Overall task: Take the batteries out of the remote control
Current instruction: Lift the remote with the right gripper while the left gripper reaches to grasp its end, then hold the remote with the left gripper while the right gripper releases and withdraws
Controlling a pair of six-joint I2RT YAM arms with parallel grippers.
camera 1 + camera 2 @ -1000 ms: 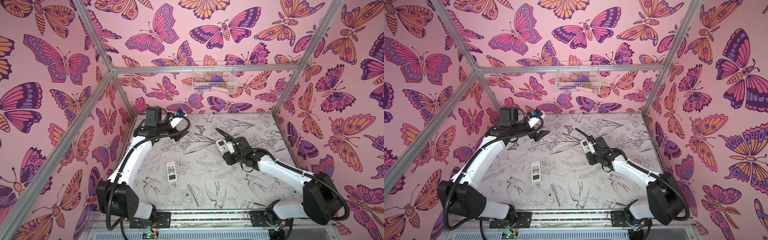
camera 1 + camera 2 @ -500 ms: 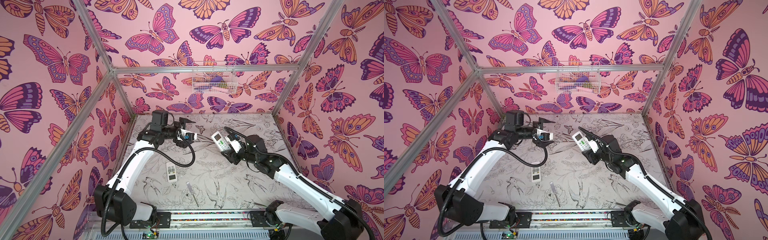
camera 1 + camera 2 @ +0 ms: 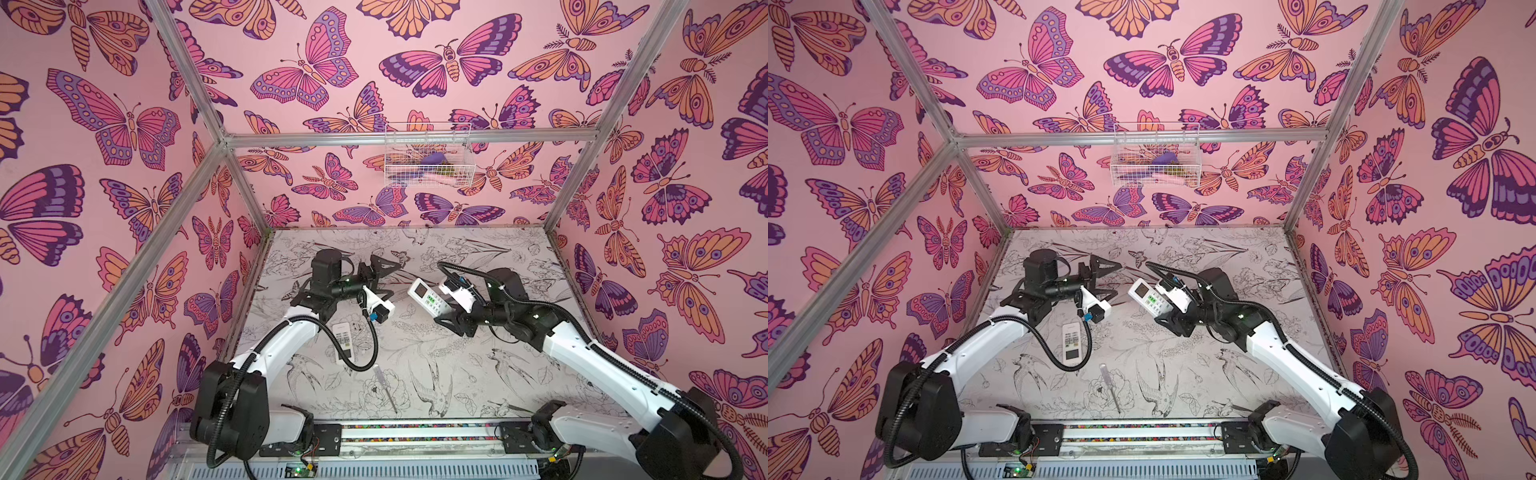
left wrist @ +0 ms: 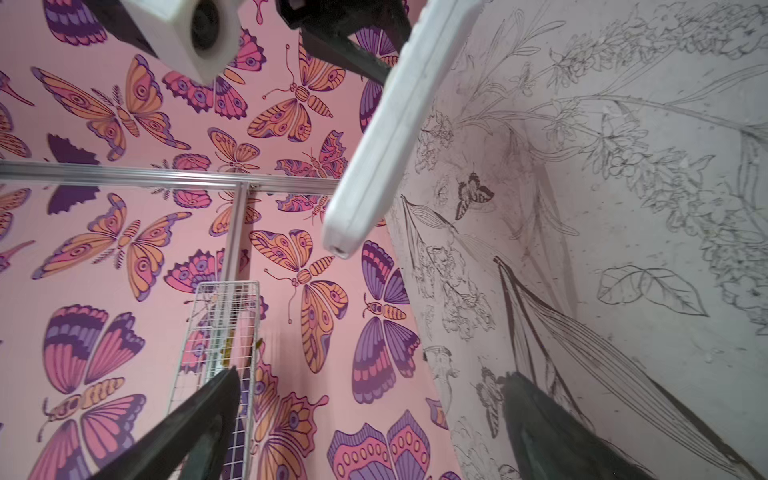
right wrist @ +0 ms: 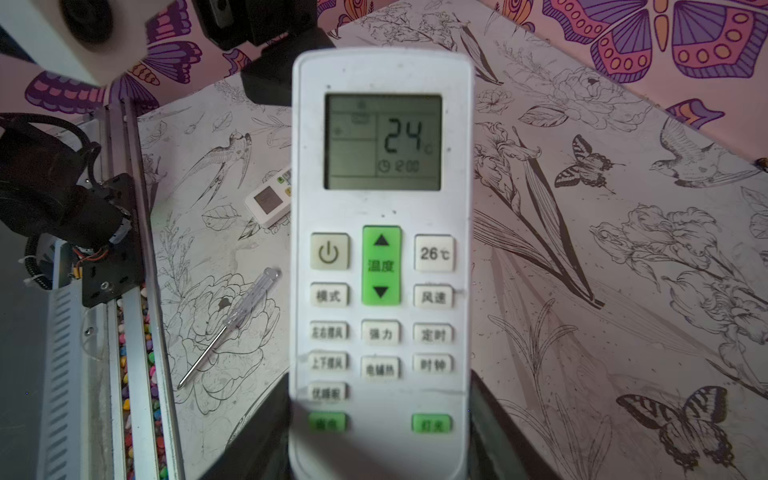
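Right gripper [image 3: 449,309] clamped on lower end of remote [image 3: 428,296], held above table [image 3: 478,374], centre of both top views (button face showing; battery side hidden). Left gripper [image 3: 386,279] spread wide, empty, just left of it. Second remote [image 3: 344,340] and screwdriver [image 3: 385,386] lie lower centre.

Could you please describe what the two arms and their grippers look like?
The left arm and right arm have white link shells, black joint housings and black corrugated cable conduits. The left gripper and right gripper have black, tapering triangular fingers, with a white boxy camera at each wrist.
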